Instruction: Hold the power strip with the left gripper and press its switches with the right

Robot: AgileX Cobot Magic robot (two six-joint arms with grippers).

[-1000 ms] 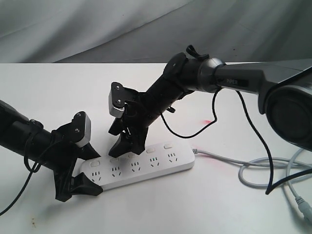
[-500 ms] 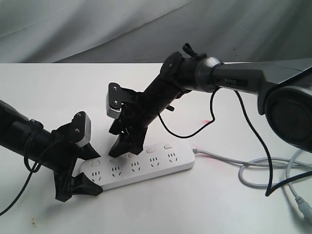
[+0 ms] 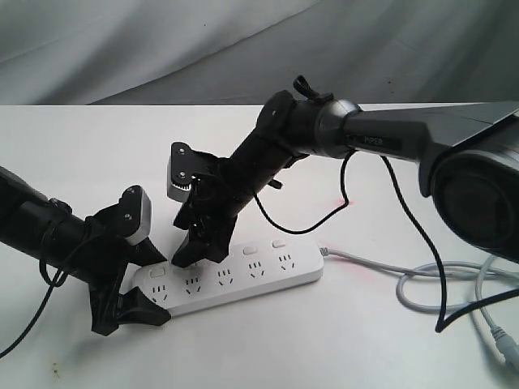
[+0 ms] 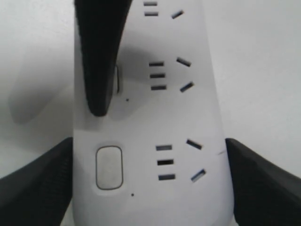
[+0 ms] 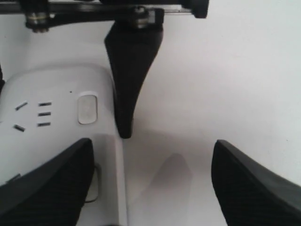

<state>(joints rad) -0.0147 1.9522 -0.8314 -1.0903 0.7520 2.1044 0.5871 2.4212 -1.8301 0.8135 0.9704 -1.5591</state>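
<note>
The white power strip (image 3: 243,284) lies on the table, its grey cord (image 3: 365,263) trailing right. My left gripper (image 3: 130,292) is shut on its left end; in the left wrist view both fingers (image 4: 37,186) press the strip's (image 4: 188,117) sides beside the first switch (image 4: 109,167). My right gripper (image 3: 195,243) is open. One of its fingers (image 4: 99,56) rests over the second switch, largely hiding it. The other finger hangs above bare table. In the right wrist view the right gripper (image 5: 150,188) straddles the strip's edge (image 5: 110,155), with the first switch (image 5: 87,109) ahead.
Three more switches (image 3: 250,248) run to the right along the strip. Loose grey and white cables (image 3: 478,300) coil at the right table edge. A black cable (image 3: 405,211) hangs from the right arm. Grey cloth backs the table.
The right gripper has shifted left along the strip and slightly down, toward the left gripper. The left gripper and the strip have stayed still.
</note>
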